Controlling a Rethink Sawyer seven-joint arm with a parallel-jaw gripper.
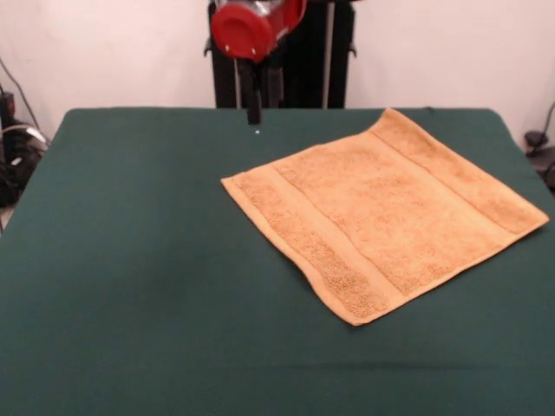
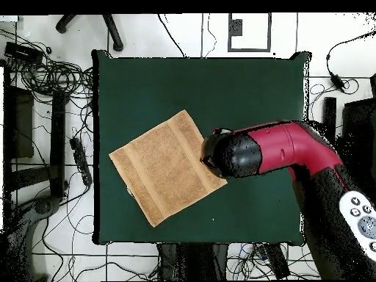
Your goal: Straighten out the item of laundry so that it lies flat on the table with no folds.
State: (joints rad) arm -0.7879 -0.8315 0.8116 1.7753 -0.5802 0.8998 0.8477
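Note:
The item of laundry (image 1: pixel 381 212), a golden-orange terry towel, lies spread flat on the right half of the green table (image 1: pixel 130 260), turned like a diamond. Woven bands run near two of its edges, and I see no folds. My gripper (image 1: pixel 263 113) hangs above the middle of the table, clear of the towel. It looks open with nothing between its fingers. From overhead, the towel (image 2: pixel 167 167) sits left of centre on the table (image 2: pixel 250 88). The red arm's head (image 2: pixel 231 154) covers the gripper and overlaps the towel's right corner.
The black pedestal (image 1: pixel 329 52) stands behind the far edge. Cables and dark equipment (image 2: pixel 44 110) lie on the floor to the left of the table in the overhead view, with more cables (image 2: pixel 334 73) to its right.

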